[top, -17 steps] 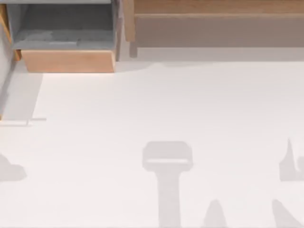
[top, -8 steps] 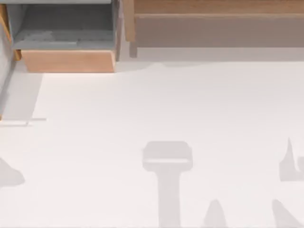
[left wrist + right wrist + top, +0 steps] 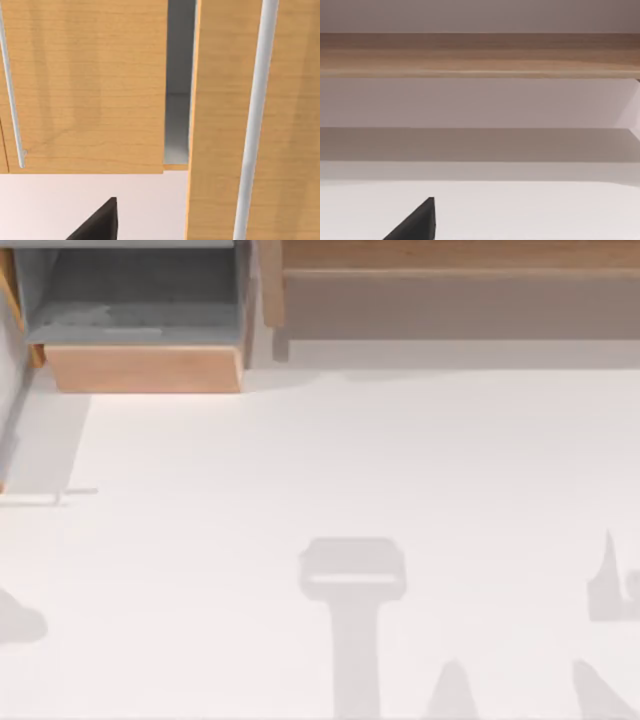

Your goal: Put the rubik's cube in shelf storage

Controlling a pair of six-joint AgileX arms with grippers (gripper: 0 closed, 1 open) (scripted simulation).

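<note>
The rubik's cube is out of view. The shelf storage [image 3: 450, 302] runs along the table's far edge at the right, with a light-brown wood ledge, a side post [image 3: 271, 285] and a greyish-brown recess. In the right wrist view its wood ledge [image 3: 480, 55] lies ahead across the white table, with a dark part of my right gripper [image 3: 415, 224] low in the picture. A dark part of my left gripper [image 3: 97, 224] appears in the left wrist view, close to light wood cabinet fronts [image 3: 85, 85].
A grey-lined box with a light wood front [image 3: 140, 368] stands at the far left of the table. Silver bar handles [image 3: 255, 120] run down the cabinet fronts, with a narrow grey gap [image 3: 177, 125] between them. Arm shadows lie on the white tabletop [image 3: 350, 440].
The shadow at the table's left edge has slid slightly toward the near edge. Nothing else has visibly changed.
</note>
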